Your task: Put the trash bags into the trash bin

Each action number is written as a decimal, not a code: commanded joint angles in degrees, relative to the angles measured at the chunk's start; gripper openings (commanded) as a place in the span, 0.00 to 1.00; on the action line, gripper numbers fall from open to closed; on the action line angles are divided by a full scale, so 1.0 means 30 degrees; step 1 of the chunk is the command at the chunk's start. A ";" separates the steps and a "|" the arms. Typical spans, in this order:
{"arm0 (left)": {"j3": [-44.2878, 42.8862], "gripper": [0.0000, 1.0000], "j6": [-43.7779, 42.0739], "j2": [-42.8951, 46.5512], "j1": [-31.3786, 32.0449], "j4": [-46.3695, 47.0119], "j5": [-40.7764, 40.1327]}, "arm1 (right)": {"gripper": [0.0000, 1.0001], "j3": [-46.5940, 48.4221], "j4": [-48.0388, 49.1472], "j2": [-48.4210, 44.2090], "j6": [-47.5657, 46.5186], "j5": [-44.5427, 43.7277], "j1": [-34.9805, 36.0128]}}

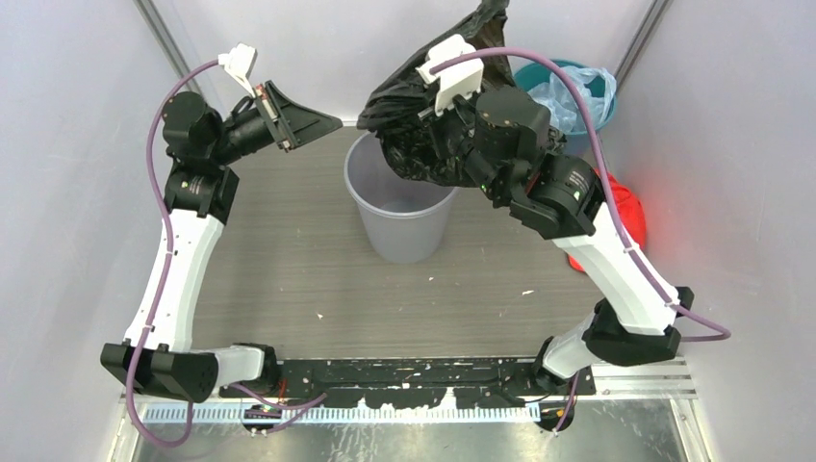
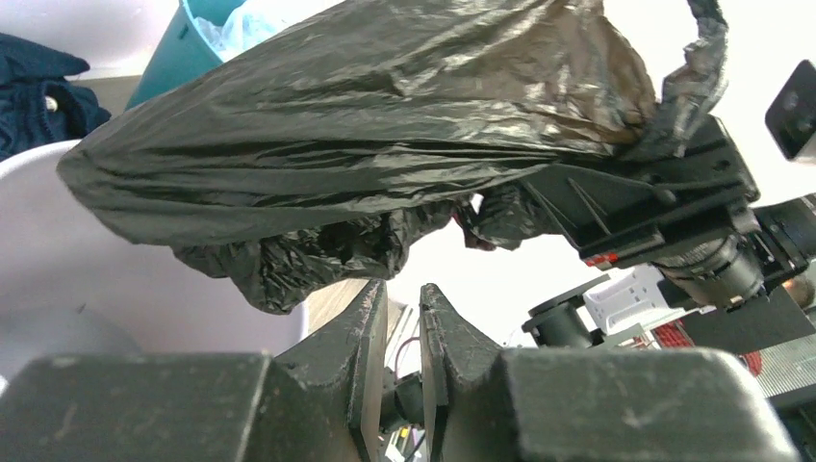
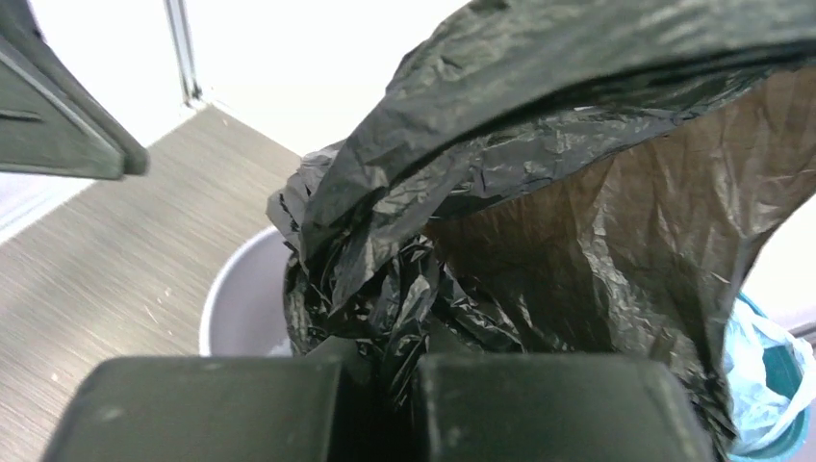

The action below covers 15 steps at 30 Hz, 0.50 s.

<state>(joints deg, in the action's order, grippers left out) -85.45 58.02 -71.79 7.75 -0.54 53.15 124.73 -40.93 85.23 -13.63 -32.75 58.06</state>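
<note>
The black trash bag (image 1: 423, 120) hangs bunched over the far rim of the light grey trash bin (image 1: 399, 207), its lower part in the air above the bin's mouth. My right gripper (image 1: 438, 144) is shut on the bag, with crinkled plastic pinched between its fingers (image 3: 404, 351) above the bin's rim (image 3: 221, 298). My left gripper (image 1: 332, 121) is just left of the bag's stretched corner, level with it; its jaws stand almost together with nothing between them (image 2: 404, 294). The bag (image 2: 366, 125) spreads wide across the left wrist view above the bin (image 2: 58, 289).
A teal-green bin (image 1: 553, 77) with a pale blue plastic bag (image 1: 577, 91) stands at the back right, just behind the right arm. A red cloth bundle (image 1: 625, 207) lies by the right wall. White walls close in on three sides.
</note>
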 commanded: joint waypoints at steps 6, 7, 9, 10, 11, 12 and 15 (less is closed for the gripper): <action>-0.0479 0.20 -0.1132 0.0587 -0.0180 -0.0876 -0.0020 | 0.01 -0.0409 -0.1706 0.1040 0.0353 0.3437 -0.2313; -0.0439 0.20 -0.1123 0.0581 -0.0180 -0.0869 -0.0005 | 0.01 -0.0515 -0.1775 0.1228 0.0360 0.3534 -0.2415; -0.0433 0.20 -0.1158 0.0580 -0.0180 -0.0918 0.0008 | 0.01 -0.0685 -0.1942 0.1618 0.0368 0.3811 -0.2579; -0.0433 0.20 -0.1188 0.0580 -0.0180 -0.0947 0.0009 | 0.01 -0.0744 -0.2017 0.1820 0.0395 0.3954 -0.2642; -0.0433 0.20 -0.1225 0.0580 -0.0180 -0.0977 0.0010 | 0.01 -0.0810 -0.2092 0.1970 0.0413 0.4138 -0.2679; -0.0458 0.20 -0.1233 0.0580 -0.0188 -0.1017 -0.0012 | 0.01 -0.0837 -0.2178 0.2183 0.0441 0.4262 -0.2728; -0.0491 0.20 -0.1292 0.0508 -0.0208 -0.1052 -0.0020 | 0.01 -0.0932 -0.2384 0.2595 0.0512 0.4623 -0.2710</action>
<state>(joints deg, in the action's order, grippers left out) -85.45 55.07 -71.75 7.68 -4.36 52.97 121.91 -47.57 92.33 -12.45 -21.63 50.13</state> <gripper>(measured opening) 0.201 0.058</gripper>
